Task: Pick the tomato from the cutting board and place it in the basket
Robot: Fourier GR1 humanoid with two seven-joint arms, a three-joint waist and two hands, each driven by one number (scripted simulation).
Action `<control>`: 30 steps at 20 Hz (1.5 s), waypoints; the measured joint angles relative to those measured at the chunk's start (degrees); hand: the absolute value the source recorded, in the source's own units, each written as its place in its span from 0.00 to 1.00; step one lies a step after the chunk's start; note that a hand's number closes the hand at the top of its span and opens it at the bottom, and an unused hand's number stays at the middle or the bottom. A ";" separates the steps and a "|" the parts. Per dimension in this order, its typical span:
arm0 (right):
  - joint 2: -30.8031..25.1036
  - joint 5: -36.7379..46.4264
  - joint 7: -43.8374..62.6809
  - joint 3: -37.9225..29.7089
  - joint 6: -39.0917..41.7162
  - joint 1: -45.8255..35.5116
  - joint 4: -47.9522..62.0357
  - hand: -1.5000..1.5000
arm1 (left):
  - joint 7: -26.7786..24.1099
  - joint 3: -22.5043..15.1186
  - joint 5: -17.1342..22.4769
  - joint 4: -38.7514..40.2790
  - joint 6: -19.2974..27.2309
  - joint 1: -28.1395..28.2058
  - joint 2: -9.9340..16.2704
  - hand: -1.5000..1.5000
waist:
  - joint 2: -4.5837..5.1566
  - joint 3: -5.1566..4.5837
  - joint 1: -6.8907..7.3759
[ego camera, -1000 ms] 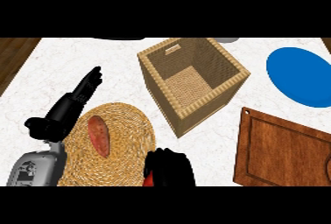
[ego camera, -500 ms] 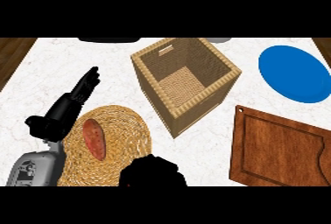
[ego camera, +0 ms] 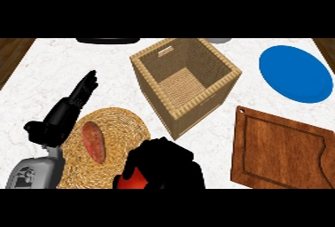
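Your right hand (ego camera: pixel 163 162) is curled round the tomato (ego camera: pixel 133 181), carried low over the worktop (ego camera: pixel 39 80) at the woven mat's (ego camera: pixel 121 126) edge, off the cutting board (ego camera: pixel 281 150). The basket (ego camera: pixel 186 117) stands just beyond, its near corner rim needing clearance. Your left hand (ego camera: pixel 68 106) rests open.

one tomato (ego camera: pixel 133 181), one basket (ego camera: pixel 185 83), two hands (ego camera: pixel 167 166)

Right hand (ego camera: pixel 163 164) apparently curled round tomato (ego camera: pixel 133 181), basket (ego camera: pixel 185 84) beyond
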 measured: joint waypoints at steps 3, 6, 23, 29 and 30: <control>-0.03 -0.30 1.05 -3.06 1.12 -3.45 1.02 1.00 | -0.18 -0.23 0.09 -0.09 -0.06 0.00 -0.28 0.50 | 0.12 -0.01 0.25; -0.03 -0.71 1.69 -6.86 2.04 -7.19 3.25 1.00 | -0.28 -0.48 -0.08 -0.43 -0.16 0.14 -0.25 0.50 | 0.26 0.00 0.60; 0.32 -0.36 0.92 -31.15 4.13 -25.24 17.86 1.00 | -0.08 0.28 0.40 -0.19 -0.24 -1.01 -0.03 0.50 | 0.83 0.20 0.12; 0.48 -2.24 -1.29 -35.06 3.61 -23.84 21.22 1.00 | -0.29 0.46 0.73 -1.15 -0.54 0.14 0.05 0.50 | 0.97 0.25 -0.20; 0.50 -2.25 -1.93 -35.39 3.25 -22.73 21.47 1.00 | 0.33 0.81 1.07 -1.59 -0.79 0.00 0.43 0.50 | 0.96 0.26 -0.29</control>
